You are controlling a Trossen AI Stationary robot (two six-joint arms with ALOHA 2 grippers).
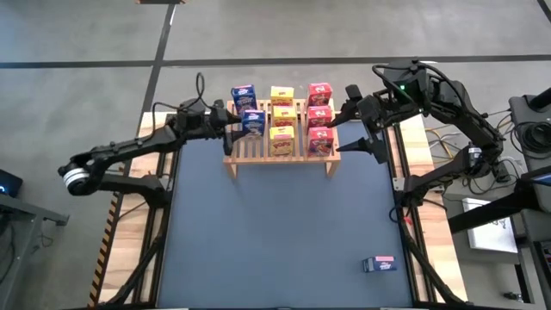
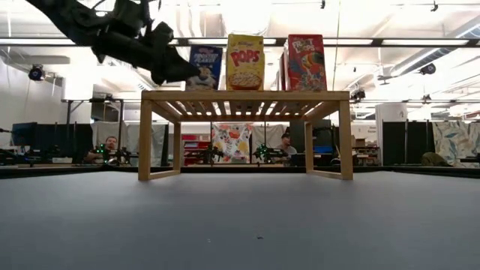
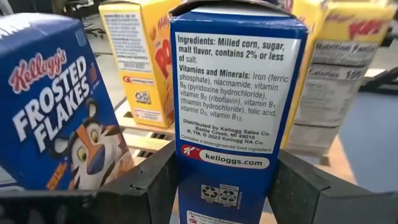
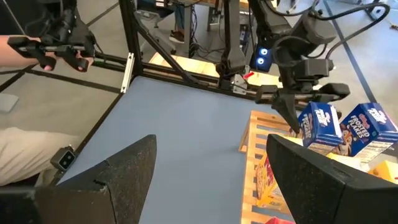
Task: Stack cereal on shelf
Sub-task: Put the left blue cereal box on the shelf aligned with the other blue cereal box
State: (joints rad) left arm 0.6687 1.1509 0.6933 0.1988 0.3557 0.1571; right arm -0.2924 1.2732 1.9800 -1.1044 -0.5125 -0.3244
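Note:
The shelf (image 1: 280,157), a light wooden slatted rack, stands at the table's far middle. On it stand a row of three yellow cereal boxes (image 1: 281,116), a row of three red ones (image 1: 319,114), and one blue Frosted Flakes box (image 1: 243,95) at the far left. My left gripper (image 1: 234,127) is shut on a second blue box (image 1: 253,122) over the rack's left part, nearer than the first. My right gripper (image 1: 338,133) hangs open, high beside the rack's right end, holding nothing. My left gripper pinches the blue box low down, one finger (image 3: 155,180) on each wide face (image 3: 180,155), with the narrow ingredients panel facing the wrist. The fingers come in about level from the table's left. The box stands upright; whether its base rests on the slats I cannot tell.
A small dark box with a pink edge (image 1: 377,263) lies on the blue mat near the front right. The mat in front of the rack (image 2: 244,96) is open. Beyond the table there are people seated (image 2: 112,146) and a person's hand on a control arm (image 4: 56,46).

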